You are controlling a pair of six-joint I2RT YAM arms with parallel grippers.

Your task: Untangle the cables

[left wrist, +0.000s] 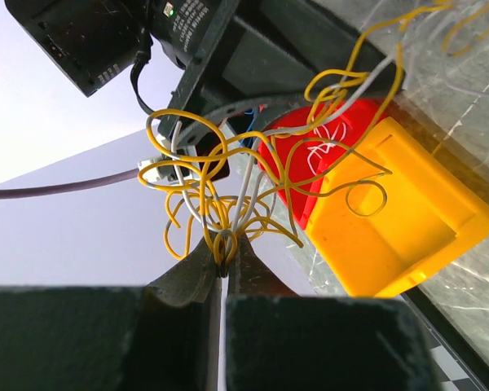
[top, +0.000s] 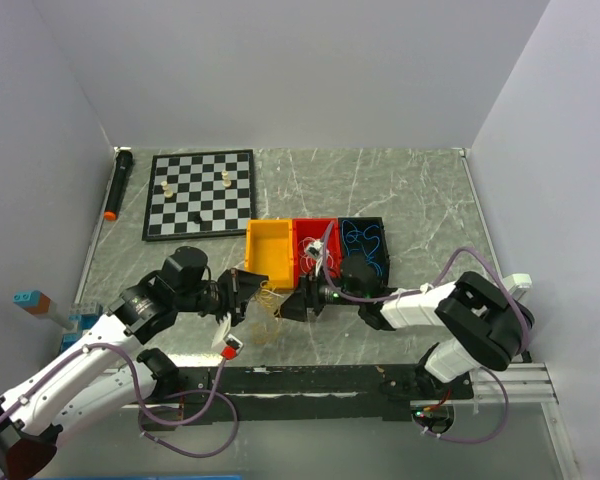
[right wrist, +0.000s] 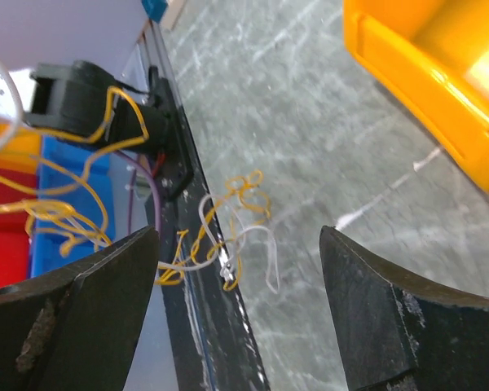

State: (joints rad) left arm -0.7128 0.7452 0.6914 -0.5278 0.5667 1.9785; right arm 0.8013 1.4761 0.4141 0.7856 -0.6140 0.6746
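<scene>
my left arm comes in from the lower left, forearm well above the bench (top: 410,200), wrist pointing toward the middle. the left claw (left wrist: 223,269) is closed tight on the cables (left wrist: 228,191). yellow strands and one pale grey-white strand come out of the pinch and fan into loose loops above it. from the top camera the tangle hangs just past that claw, in front of the yellow bin (top: 270,250) and near the bench's front edge.

my right arm is folded at the elbow on the right, and its forearm lies leftward across the front of the bins. the right claw (right wrist: 238,236) faces the left one across the tangle, and the two are close together. its fingers (right wrist: 106,281) are spread wide with nothing gripped. through the gap i see yellow and white curls dangling beyond, touching neither finger as far as i can tell.

the red bin (top: 315,240) sits against the yellow one and holds white wire. the dark bin (top: 365,245) beside it holds blue wire. a chessboard (top: 200,193) lies well behind, at the far left.
</scene>
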